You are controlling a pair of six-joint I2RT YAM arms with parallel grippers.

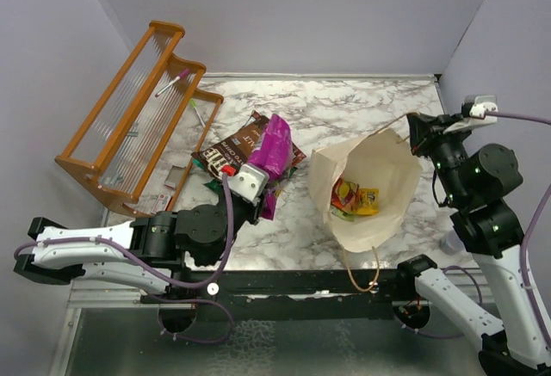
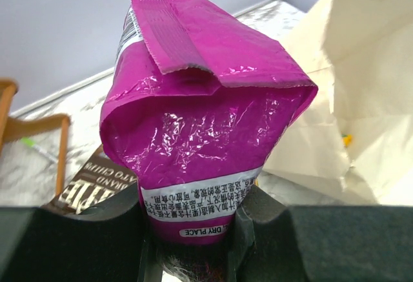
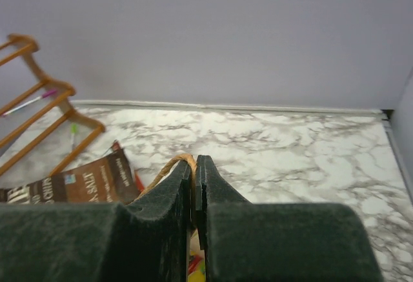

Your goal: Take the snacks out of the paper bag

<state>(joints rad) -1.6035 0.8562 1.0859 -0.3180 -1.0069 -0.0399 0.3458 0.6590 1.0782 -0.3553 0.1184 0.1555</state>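
left gripper (image 2: 193, 208) clamps the purple pack (image 2: 200, 133); next it should drop it at the bag's (image 1: 383, 178) nine o'clock. right gripper (image 3: 195, 166) pinches the cord (image 3: 169, 166).

The left gripper (image 1: 261, 172) clamps a magenta packet (image 1: 274, 145) just left of the paper bag (image 1: 383, 200); the right gripper (image 3: 195, 185) pinches the bag's cord handle (image 3: 171, 164).

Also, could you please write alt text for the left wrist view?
A magenta snack packet fills the frame, clamped between the fingers of the left gripper. The paper bag is behind at right; a brown packet lies lower left.
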